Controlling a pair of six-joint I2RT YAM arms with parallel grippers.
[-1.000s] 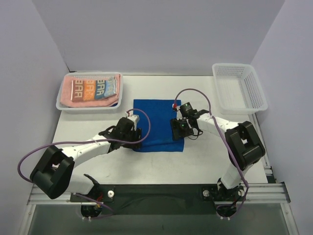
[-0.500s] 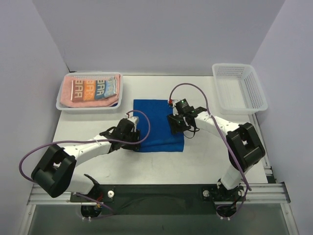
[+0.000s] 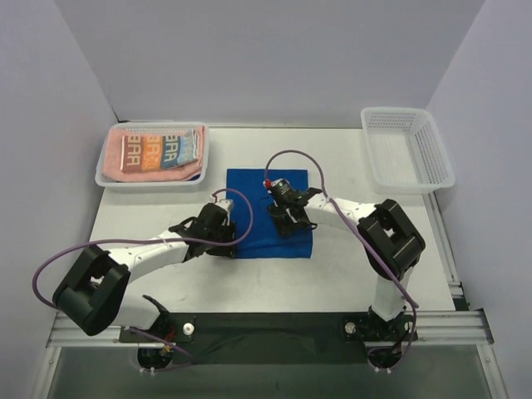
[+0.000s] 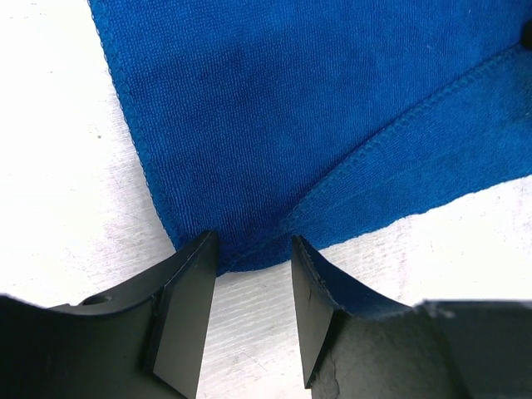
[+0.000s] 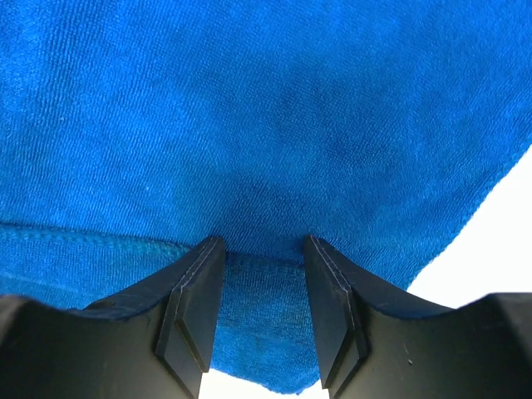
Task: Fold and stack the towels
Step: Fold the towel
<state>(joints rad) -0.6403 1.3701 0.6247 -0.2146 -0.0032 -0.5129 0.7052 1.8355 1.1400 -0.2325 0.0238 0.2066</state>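
1. Two grippers sit low on one royal-blue towel (image 3: 259,184). The left gripper (image 4: 253,242) has its jaws partly apart, straddling the towel's near left corner without pinching it.
2. The right gripper (image 5: 263,242) is also partly apart, its fingers either side of a stitched hem, with the cloth loose between them.
3. The left arm bends out to the left, its forearm reaching rightward to the corner.
4. The right arm bends out to the right, its forearm stretching leftward over the towel.
5. The blue towel lies mid-table (image 3: 249,287).
6. Far left, a white mesh basket (image 3: 150,184) holds a lettered white towel (image 3: 162,150) folded on a salmon-pink towel (image 3: 112,155).
7. Far right stands a second mesh basket (image 3: 434,166).
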